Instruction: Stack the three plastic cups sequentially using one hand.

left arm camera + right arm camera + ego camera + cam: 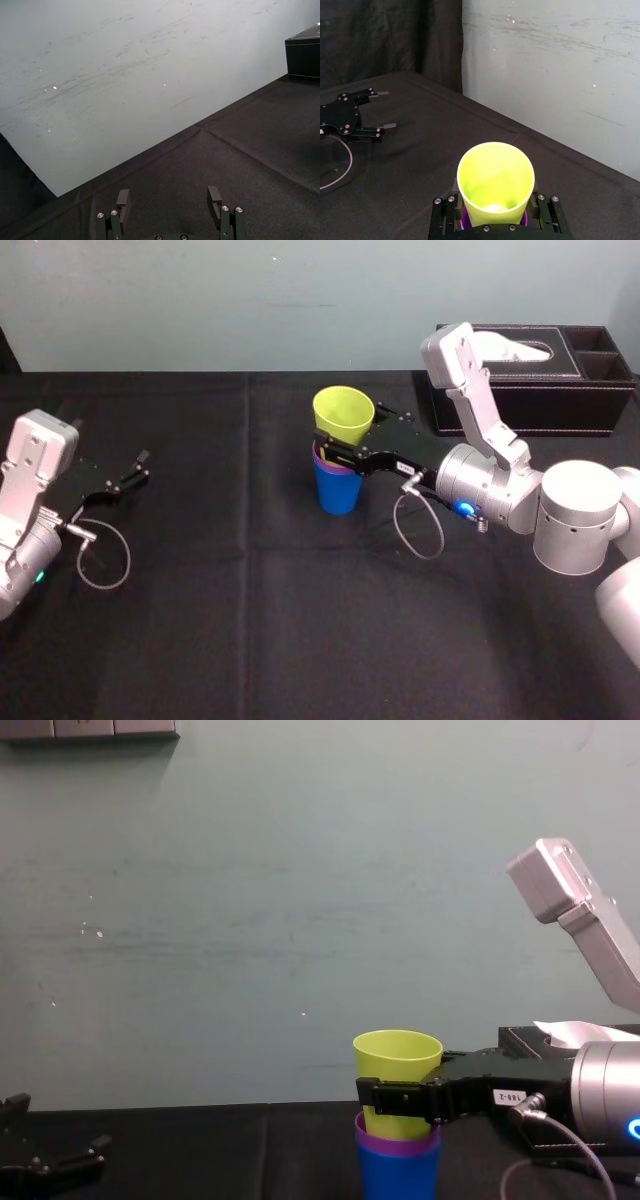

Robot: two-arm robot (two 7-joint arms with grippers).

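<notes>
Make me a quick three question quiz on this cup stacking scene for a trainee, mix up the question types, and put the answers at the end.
1. Multiple choice: which cup is at the bottom of the stack? A yellow-green, B purple, C blue.
2. True or false: the left tool holds a cup.
3. Fill in: the right tool is closed on the ___ cup.

Key
1. C. The blue cup stands on the cloth with the purple cup nested in it.
2. False. It is open and empty, off to the left of the cups.
3. Yellow-green. The yellow-green cup is held with its base inside the purple one.
</notes>
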